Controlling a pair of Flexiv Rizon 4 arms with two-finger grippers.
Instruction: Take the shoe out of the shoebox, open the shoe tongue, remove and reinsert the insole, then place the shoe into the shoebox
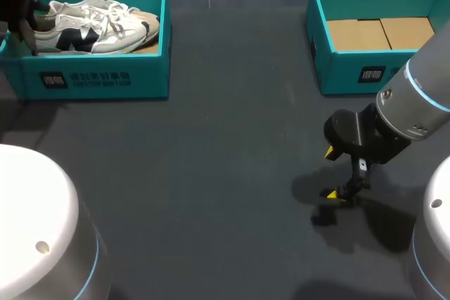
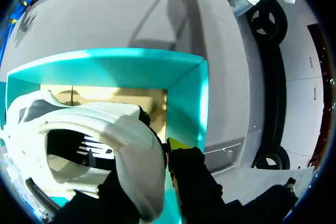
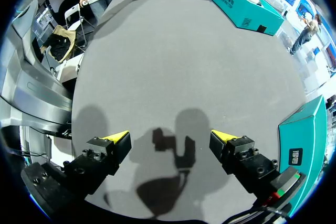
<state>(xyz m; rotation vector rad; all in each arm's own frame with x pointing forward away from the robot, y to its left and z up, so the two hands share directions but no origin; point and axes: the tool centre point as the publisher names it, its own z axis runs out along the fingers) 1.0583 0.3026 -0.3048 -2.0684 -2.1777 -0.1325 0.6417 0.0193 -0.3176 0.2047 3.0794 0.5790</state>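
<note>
Extraction step: white-and-navy lace-up sneaker [image 1: 98, 27] lies in teal cardboard shoebox [image 1: 98, 79], left jaws at heel, clamping unclear. Right jaws apart above dark tabletop [image 1: 211, 173]. Next: confirm heel grip, lift clear.

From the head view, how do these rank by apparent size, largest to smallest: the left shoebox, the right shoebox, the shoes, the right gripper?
1. The left shoebox and the right shoebox look about alike, so I do not rank them.
2. The shoes.
3. The right gripper, the smallest.
</note>
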